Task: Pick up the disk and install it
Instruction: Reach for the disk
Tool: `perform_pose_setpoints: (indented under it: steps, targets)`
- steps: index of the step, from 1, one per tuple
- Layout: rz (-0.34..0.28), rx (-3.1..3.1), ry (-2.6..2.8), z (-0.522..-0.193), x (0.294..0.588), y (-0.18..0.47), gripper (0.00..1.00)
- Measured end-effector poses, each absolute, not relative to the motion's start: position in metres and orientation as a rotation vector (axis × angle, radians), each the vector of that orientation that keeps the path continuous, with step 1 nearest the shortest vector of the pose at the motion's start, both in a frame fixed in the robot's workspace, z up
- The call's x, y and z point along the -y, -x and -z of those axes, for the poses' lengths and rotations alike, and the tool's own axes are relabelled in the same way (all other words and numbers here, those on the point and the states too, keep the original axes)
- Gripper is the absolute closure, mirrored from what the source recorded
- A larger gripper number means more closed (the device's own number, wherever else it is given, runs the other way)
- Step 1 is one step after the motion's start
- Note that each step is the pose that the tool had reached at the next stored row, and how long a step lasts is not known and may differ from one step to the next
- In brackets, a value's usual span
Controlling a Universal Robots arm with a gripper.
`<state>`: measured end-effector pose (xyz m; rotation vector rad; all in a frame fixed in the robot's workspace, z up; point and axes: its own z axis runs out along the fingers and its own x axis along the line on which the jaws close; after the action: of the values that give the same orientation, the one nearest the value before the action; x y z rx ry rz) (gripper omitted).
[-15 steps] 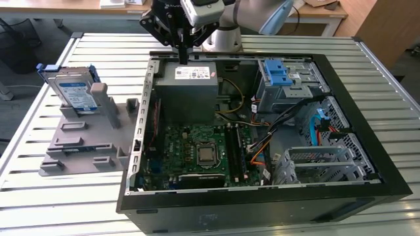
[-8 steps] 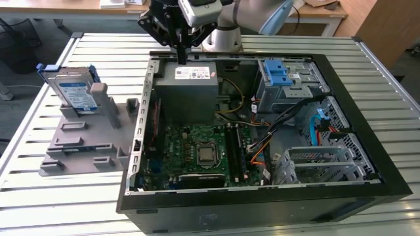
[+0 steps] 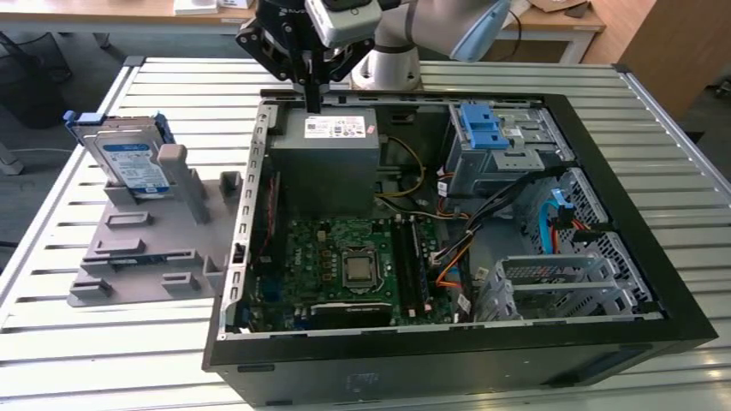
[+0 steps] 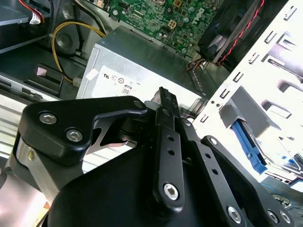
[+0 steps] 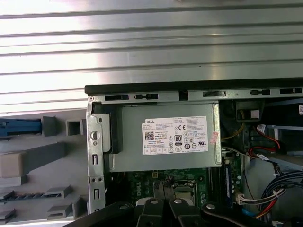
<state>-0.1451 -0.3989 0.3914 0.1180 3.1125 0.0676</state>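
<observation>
Starting with the exterior view: the gripper [image 3: 311,104] is seen above the far edge of the open computer case [image 3: 457,377], its tips just over the grey power-supply box [image 3: 331,150]. The jaws are drawn together with nothing between them. The disk [image 3: 128,158] is found standing on edge in a grey holder [image 3: 149,227] on the slatted table [image 3: 103,351]. It is outside the case at the exterior view's left and well apart from the gripper.

Second wrist view: the black fingers [image 4: 168,142] are seen pressed together as one bar, empty. The power-supply box and the green motherboard [image 4: 161,14] are seen beyond them.

First wrist view: the power-supply box is seen below the camera, with the fingertips closed against each other. A blue edge in the grey holder beside the case is taken to be the disk's frame.

Progress is judged to be at the very start. The disk is not grasped or lifted, and nothing is installed. Both pick-up and installation are left to do.
</observation>
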Motion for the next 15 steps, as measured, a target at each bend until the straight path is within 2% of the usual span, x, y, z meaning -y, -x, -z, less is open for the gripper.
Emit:
perform_pose_setpoints:
  steps: [15]
  targets:
    - [-0.068, -3.112, -0.118, -0.391, 0.399, 0.162, 0.89]
